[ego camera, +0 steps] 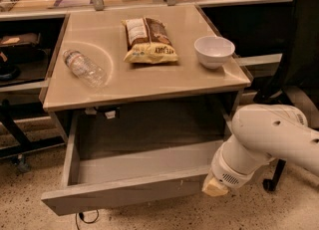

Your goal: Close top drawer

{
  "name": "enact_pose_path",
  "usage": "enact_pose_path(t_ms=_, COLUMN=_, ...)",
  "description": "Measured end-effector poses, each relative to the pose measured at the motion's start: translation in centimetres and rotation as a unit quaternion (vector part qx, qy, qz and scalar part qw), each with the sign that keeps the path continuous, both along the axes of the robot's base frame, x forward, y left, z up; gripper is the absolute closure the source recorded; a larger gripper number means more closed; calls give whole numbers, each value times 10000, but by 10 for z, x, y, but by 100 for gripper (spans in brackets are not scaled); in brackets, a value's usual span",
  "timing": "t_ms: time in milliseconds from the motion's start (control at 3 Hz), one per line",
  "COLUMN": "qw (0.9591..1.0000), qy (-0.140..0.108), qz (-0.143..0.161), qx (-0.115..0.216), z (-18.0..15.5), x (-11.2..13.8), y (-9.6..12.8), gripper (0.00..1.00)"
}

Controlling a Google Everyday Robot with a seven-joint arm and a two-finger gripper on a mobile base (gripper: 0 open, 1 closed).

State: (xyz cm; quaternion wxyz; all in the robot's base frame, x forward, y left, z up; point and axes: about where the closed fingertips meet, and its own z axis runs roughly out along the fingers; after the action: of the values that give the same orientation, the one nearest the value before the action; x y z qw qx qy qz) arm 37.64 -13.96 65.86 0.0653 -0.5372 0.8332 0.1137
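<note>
One square work table with a smooth beige top stands in front of me, with cluttered benches behind it. Under that top, the top drawer, a wide, deep grey box with a tall flat handleless front, is pulled well out toward me, and its grey floor and side walls are open to view. Its front panel hangs out over the speckled floor, well forward of the table's edge.

From the right comes the robot's thick white arm, bent down beside the table's front right corner. On the tabletop, a brown and yellow crinkled snack bag lies flat near the middle toward the back. A clear plastic water bottle lies on its side near the left edge, well apart from the bag. A small white round bowl sits upright near the right edge, just beside the bag.

Smallest of all, the gripper shows as a pale tan tip below the arm's vented wrist, right up at the right end of the drawer's front panel. Whether it is spread or closed I cannot tell, nor whether it actually touches the panel.
</note>
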Motion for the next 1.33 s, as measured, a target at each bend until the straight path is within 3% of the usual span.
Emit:
enact_pose_path(t_ms=667, qw=10000, qy=0, qz=0, qx=0, z=0, x=0, y=0, gripper=11)
enact_pose_path(t_ms=1000, qw=10000, qy=0, qz=0, qx=0, z=0, x=0, y=0, gripper=0)
enact_pose_path(t_ms=1333, qw=10000, qy=0, qz=1, qx=-1, z=0, x=0, y=0, gripper=0)
